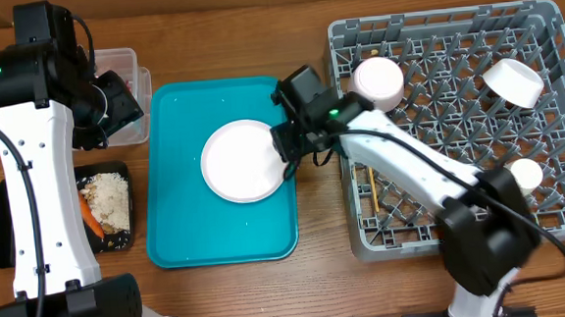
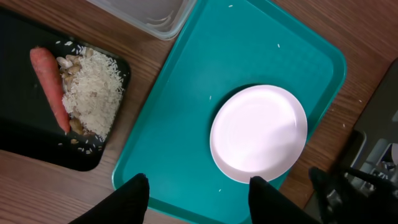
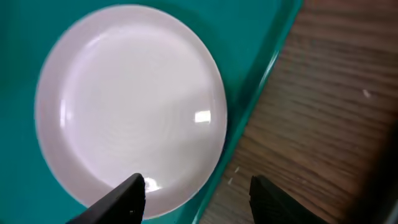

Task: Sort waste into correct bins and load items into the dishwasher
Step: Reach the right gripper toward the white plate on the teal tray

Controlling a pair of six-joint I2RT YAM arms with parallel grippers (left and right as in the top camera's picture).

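Hovering over the white plate (image 1: 241, 161) on the teal tray (image 1: 184, 228), right fingers (image 3: 127, 200) spread open across its edge nearest the grey rack (image 1: 431, 19), left fingers (image 2: 134, 200) also open above the tray's border, carrot (image 1: 91, 221) and food scraps (image 1: 111, 200) in the black tray (image 1: 117, 240).

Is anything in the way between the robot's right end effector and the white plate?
No, nothing I can see. The right end effector hangs open at the edge of the plate, and only the bare teal tray lies around the plate there.
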